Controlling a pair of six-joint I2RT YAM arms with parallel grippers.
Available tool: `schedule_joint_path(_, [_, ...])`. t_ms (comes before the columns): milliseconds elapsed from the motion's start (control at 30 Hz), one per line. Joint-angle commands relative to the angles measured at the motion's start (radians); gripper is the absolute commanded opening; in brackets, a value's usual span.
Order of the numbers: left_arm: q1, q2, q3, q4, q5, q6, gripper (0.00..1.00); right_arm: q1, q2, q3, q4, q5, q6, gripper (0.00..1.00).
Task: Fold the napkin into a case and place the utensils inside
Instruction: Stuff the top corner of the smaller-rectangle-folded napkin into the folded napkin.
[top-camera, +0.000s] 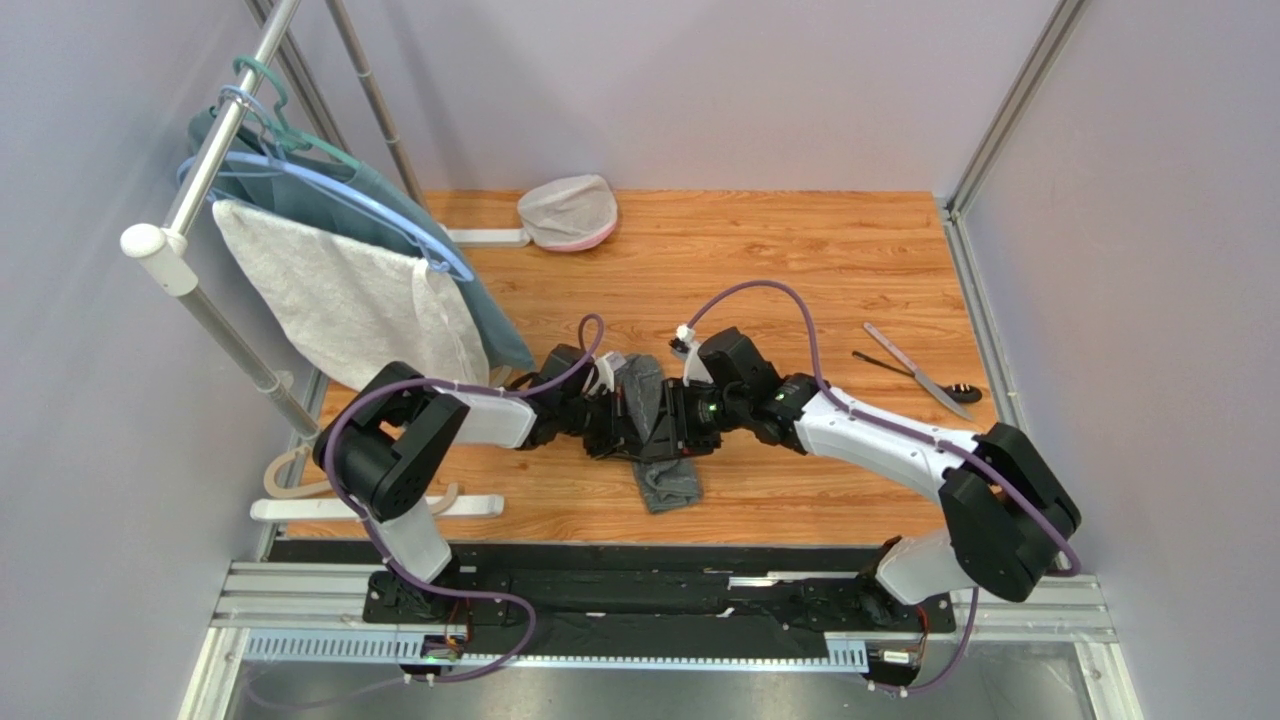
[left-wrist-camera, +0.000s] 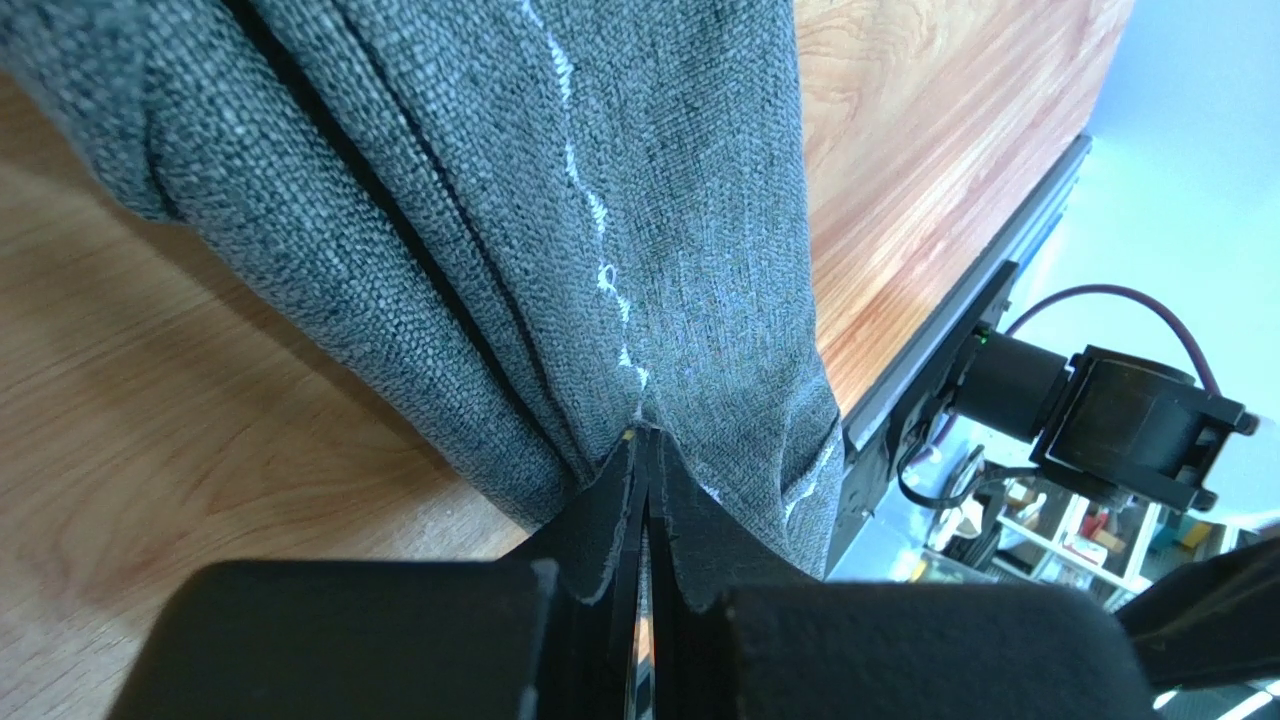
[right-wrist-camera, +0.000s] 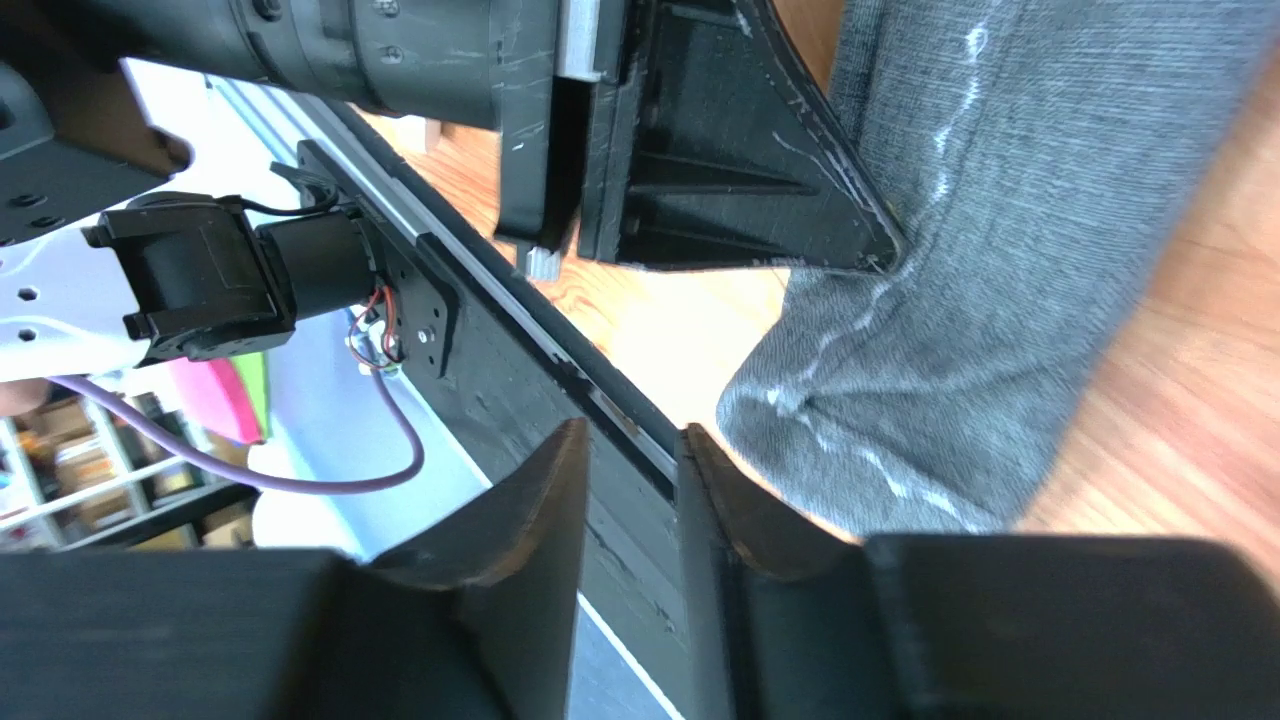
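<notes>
The dark grey napkin (top-camera: 661, 450) lies bunched into a narrow lengthwise strip in the middle of the wooden table, between both grippers. My left gripper (top-camera: 624, 423) is shut on a fold of the napkin (left-wrist-camera: 631, 225), which lies folded with its pale stitched line showing. My right gripper (top-camera: 694, 420) sits just right of the napkin (right-wrist-camera: 977, 225), its jaws a little apart and empty (right-wrist-camera: 631, 443), pointing at the table's near rail. The left gripper's closed fingers (right-wrist-camera: 751, 180) pinch the cloth edge in the right wrist view. The silver utensil (top-camera: 914, 368) and the black utensil (top-camera: 963, 393) lie at the table's right side.
A white towel (top-camera: 346, 300) and a teal garment (top-camera: 451, 270) hang on a rack at the left. A grey and pink cloth cap (top-camera: 568, 210) lies at the back. A white bar (top-camera: 376, 507) lies at the near left. Walls enclose the table.
</notes>
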Motion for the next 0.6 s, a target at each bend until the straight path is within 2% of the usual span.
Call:
schedule_joint_path(0, [-0.007,-0.004,-0.018,-0.005,-0.044,0.06,0.05,0.001,0.108,-0.089,0.235,-0.075,0.075,0.26])
schedule_joint_path(133, [-0.005,-0.036,-0.009,-0.037,-0.073,0.072,0.05,0.009,0.231,-0.167,0.389,-0.1,0.092,0.19])
schedule_joint_path(267, [-0.007,-0.055,0.02,-0.099,-0.089,0.092,0.05,0.01,0.248,-0.256,0.496,-0.131,0.119,0.15])
schedule_joint_path(433, [-0.005,-0.128,0.062,-0.162,-0.101,0.119,0.09,0.007,0.12,-0.22,0.348,-0.095,0.047,0.16])
schedule_joint_path(567, [0.005,-0.257,0.121,-0.31,-0.145,0.159,0.24,0.007,0.037,-0.149,0.201,-0.062,-0.016,0.2])
